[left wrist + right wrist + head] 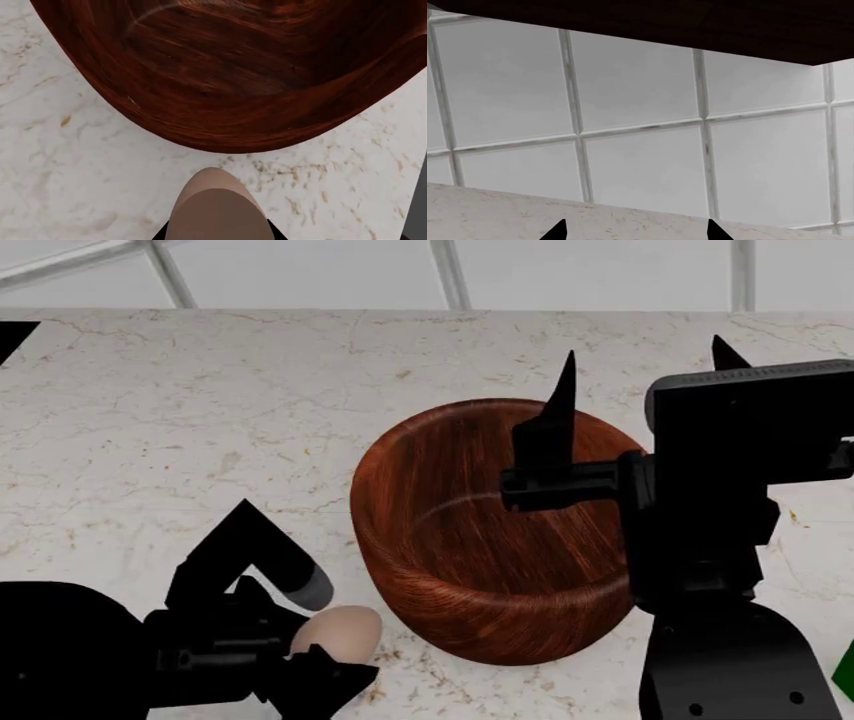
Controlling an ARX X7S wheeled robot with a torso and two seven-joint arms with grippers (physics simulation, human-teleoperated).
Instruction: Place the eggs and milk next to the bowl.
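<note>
Marble-patterned counter [200, 420] spreads under both our arms, with a grey tiled wall [640, 100] behind it. Nearest us, our left claw [314, 645] sits low over the counter, closed around a pale beige egg [340, 632] whose tip points at the bowl [494, 540] just beside it; we see a narrow strip of marble between egg and bowl in the left wrist view. Beyond, the dark wooden bowl stands upright. Our right arm crosses in front of its right side, hiding part of the rim. Our right claw [641, 360] is raised above the bowl, tips spread apart, gripping nothing. A green corner [843, 665] shows at the right edge.
</note>
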